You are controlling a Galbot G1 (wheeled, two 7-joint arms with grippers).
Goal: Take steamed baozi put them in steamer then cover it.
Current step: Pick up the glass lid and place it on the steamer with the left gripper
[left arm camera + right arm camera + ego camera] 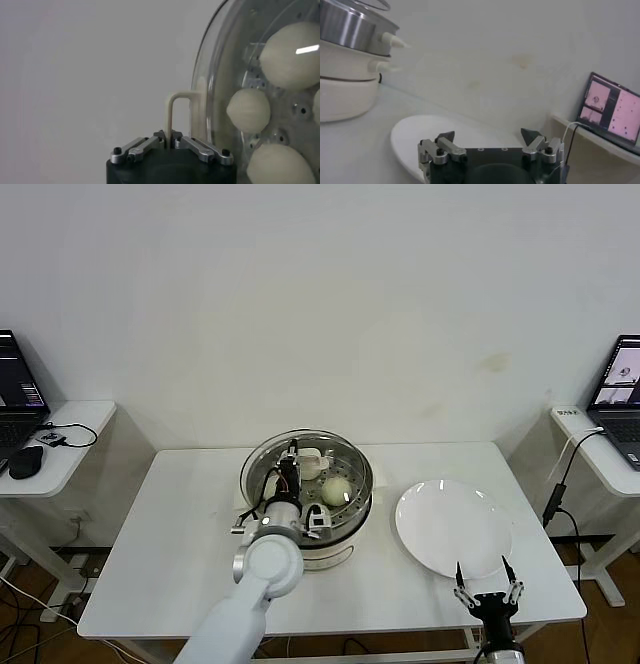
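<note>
A plain pale wall backs a white rectangular table [190, 534], with side desks carrying open laptops [622, 389] at either edge of the room.

The left gripper [170, 137] has its jaws pressed together on the cream rectangular handle [177, 112] of the cover, a round clear glass lid with a metal rim [220, 65]. In the head view this gripper [296, 474] is directly over the steamer, a round shiny stainless-steel pot on a white base [335, 554] standing at the middle of the table. Through the glass the left wrist view shows several steamed baozi, small smooth cream-white buns [248, 110], lying on the perforated tray; the head view shows one clearly [337, 490]. Whether the lid's rim is already seated all round the pot or still a touch above it cannot be told.

The relation that matters is vertical: the handle's long axis runs across between the pinching fingers, with the pot's mouth straight beneath, so the left arm alone appears placed to settle the lid and let go.

The right gripper [488, 589] waits with its jaws spread at the near table edge, just beside the flat white round plate [450, 529], which holds no buns, well apart from the pot.
</note>
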